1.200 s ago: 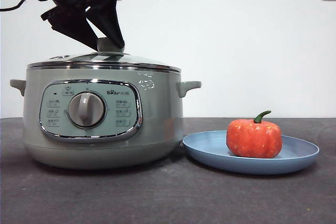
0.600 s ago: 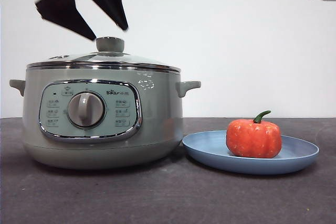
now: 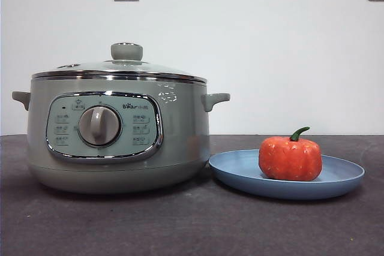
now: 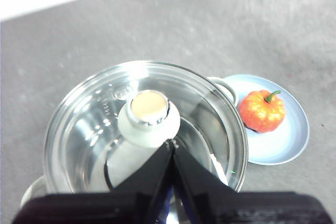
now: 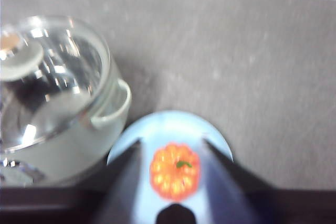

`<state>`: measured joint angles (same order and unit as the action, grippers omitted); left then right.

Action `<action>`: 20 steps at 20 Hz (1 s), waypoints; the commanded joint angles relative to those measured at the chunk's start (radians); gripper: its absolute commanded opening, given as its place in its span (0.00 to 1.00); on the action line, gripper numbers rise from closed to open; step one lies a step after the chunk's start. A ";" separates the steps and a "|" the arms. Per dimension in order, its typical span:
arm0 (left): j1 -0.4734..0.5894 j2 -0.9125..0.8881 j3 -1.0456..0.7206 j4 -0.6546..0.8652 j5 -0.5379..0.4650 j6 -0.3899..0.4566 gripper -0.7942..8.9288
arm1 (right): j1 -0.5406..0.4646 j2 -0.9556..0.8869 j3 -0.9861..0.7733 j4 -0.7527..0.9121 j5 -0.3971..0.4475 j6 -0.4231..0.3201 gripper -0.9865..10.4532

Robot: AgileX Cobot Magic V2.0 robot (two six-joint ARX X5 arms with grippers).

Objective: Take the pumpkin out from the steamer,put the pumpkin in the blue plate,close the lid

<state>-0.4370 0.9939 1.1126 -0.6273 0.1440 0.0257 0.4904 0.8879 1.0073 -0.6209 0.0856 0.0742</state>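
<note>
Large round sage-green electric steamer (image 3: 117, 130) stands on the dark grey counter (image 3: 192, 226), control panel and grey dial facing the front camera. Round glass lid (image 3: 120, 69) with steel rim sits flat on the steamer, closed; its pale green knob (image 3: 126, 51) is free, nothing touching it.

Just beside the steamer, rim close to its base, lies the wide shallow light blue plate (image 3: 336, 181). Small orange-red toy pumpkin (image 3: 290, 157) with curved green stem sits upright in the plate, roughly central.

Left gripper (image 4: 172, 148): high above the lid, looking down through the glass into the shiny inner pot. Its black jaws are pressed together at the tips, holding nothing. Knob (image 4: 148, 117) just beyond the tips in that view; plate (image 4: 283, 145) and pumpkin (image 4: 262, 110) off to one side.

Right gripper (image 5: 173, 148): hanging above the plate (image 5: 157, 124), jaws partly open and closing, pumpkin (image 5: 175, 171) seen between them far below, not touched. View is blurred. Steamer handle (image 5: 113, 106) and lid (image 5: 47, 87) alongside.
</note>
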 commanded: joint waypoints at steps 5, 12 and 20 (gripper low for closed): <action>-0.016 -0.322 -0.430 0.247 -0.071 -0.029 0.07 | 0.002 -0.263 -0.348 0.238 0.052 0.050 0.08; -0.016 -0.372 -0.487 0.217 -0.064 -0.032 0.08 | 0.002 -0.278 -0.361 0.177 0.052 0.063 0.08; -0.016 -0.359 -0.487 0.210 -0.065 -0.032 0.08 | 0.002 -0.278 -0.361 0.163 0.052 0.063 0.08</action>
<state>-0.4492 0.6373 0.6289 -0.4225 0.0742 -0.0010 0.4904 0.6109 0.6514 -0.4633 0.1349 0.1246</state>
